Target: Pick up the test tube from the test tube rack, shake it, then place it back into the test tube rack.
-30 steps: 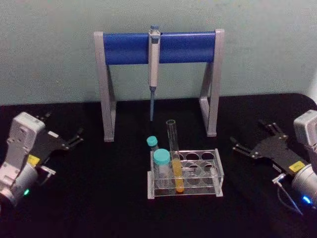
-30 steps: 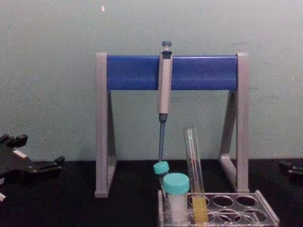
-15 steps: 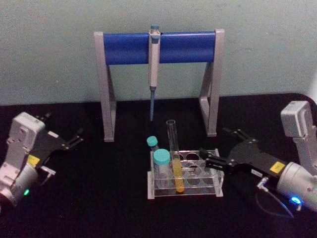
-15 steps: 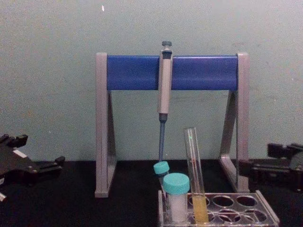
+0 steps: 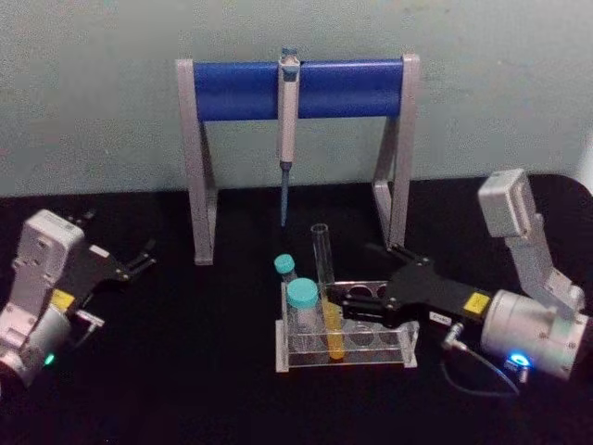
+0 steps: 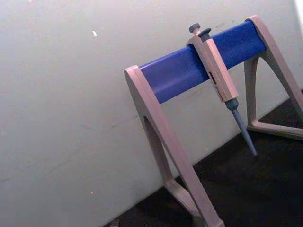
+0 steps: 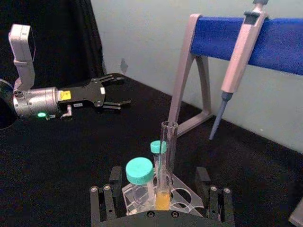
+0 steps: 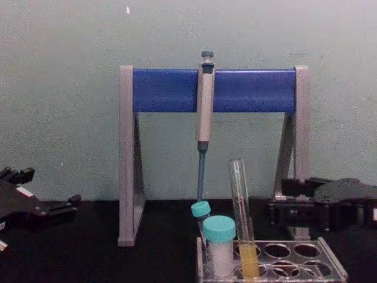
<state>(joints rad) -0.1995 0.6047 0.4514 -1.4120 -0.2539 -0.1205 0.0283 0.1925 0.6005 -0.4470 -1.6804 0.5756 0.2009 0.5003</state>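
Observation:
The test tube (image 5: 323,278), slim clear glass with yellow-orange liquid at its bottom, stands tilted in the clear test tube rack (image 5: 405,350) at the table's middle. My right gripper (image 5: 350,274) is open just right of the tube, low over the rack's top plate. In the right wrist view the test tube (image 7: 166,156) rises midway between the two black fingers (image 7: 115,176), at or just beyond their tips, and I see no contact. From the chest, the right gripper (image 8: 278,201) sits right of the test tube (image 8: 240,203), above the rack (image 8: 331,266). My left gripper (image 5: 139,258) rests open at the far left.
A wide teal-capped container (image 5: 302,297) and a small teal-capped tube (image 5: 283,265) stand in the rack's left end, next to the test tube. Behind it rises the grey-and-blue pipette stand (image 5: 232,90) with a pipette (image 5: 288,111) hanging down. Black tabletop lies in front.
My right gripper has swept left from the table's right side to the rack and now stands beside the test tube. The left arm, the tube and the rack have not moved.

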